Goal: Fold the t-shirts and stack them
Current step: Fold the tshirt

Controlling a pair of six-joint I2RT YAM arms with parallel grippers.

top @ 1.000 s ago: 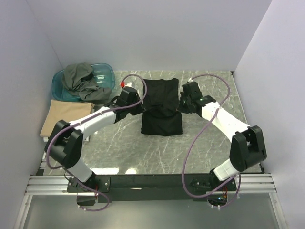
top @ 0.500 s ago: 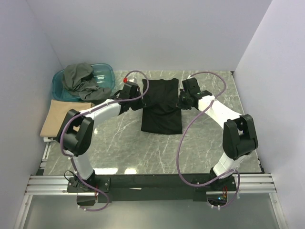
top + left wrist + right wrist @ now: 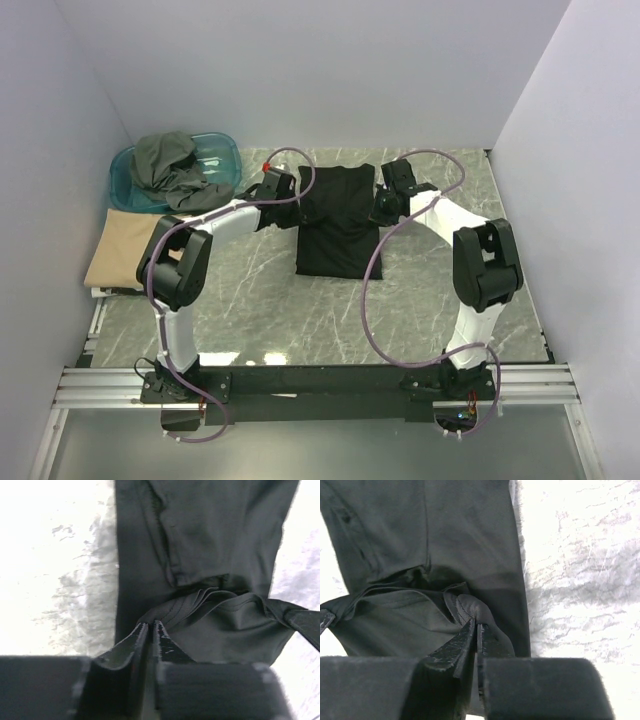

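**Mia:** What is closest to us on the table [image 3: 300, 320]?

**Ben:** The black t-shirt [image 3: 338, 250]. It lies in the middle of the table, and part of it is folded over itself.

**Mia:** Is it hard to move?

**Ben:** I think it is light and very soft. It is floppy, so it will sag and bunch up if you lift only one spot. It may also slide on the smooth table.

**Mia:** So where do you take it?

**Ben:** At the edges, one hand on each side, so that the cloth stays flat. A small pinch should do.

**Mia:** What are the hands doing?

**Ben:** The left hand [image 3: 150, 626] is at the middle of the left edge, and the right hand [image 3: 476, 625] is at the right edge. Both are almost closed, with only a thin slit. Each seems to pinch a little fold of the black cloth at its tips.

**Mia:** What is farther away?

**Ben:** A tan t-shirt [image 3: 125, 250] lies flat at the left edge of the table. It is not in anything.

**Mia:** And behind that?

**Ben:** A teal tub [image 3: 222, 150] sits in the far left corner. A grey-olive t-shirt [image 3: 170, 165] is heaped inside it, all crumpled, and some of it hangs over the rim. I cannot tell if anything is under it.
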